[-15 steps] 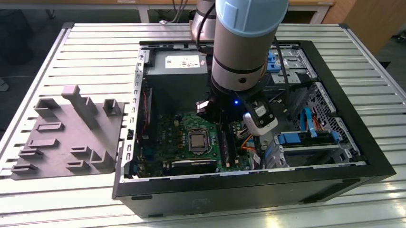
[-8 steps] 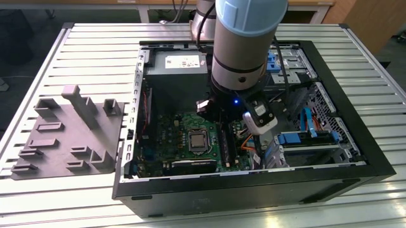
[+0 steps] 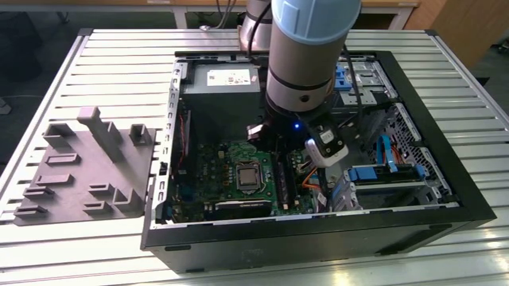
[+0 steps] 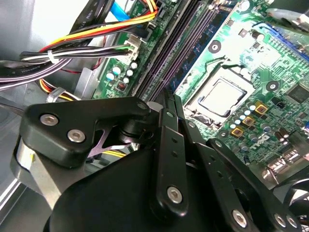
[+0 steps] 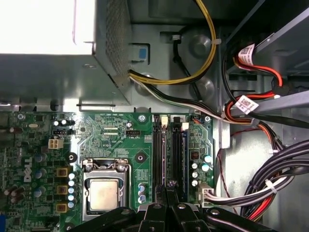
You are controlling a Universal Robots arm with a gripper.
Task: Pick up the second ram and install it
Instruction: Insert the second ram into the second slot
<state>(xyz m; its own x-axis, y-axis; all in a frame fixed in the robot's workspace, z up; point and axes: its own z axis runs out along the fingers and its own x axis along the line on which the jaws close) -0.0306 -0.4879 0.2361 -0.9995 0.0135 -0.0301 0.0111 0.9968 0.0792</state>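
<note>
Exterior view: arm reaching straight down into open computer case lying on slatted table, wrist hanging over green motherboard near memory slots.

Second wrist view: pincer pointing down at slots, fingers pressing together, seemingly pinching thin dark edge, likely second ram; stick itself hard to tell.

First wrist view: fingertips lining up with slots beside processor, probably for seating.

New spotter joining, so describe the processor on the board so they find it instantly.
Inside the open black computer case lies the green motherboard. Near its middle sits the processor: the one plain silver square in a metal frame, unlike the long black sockets beside it.
</note>
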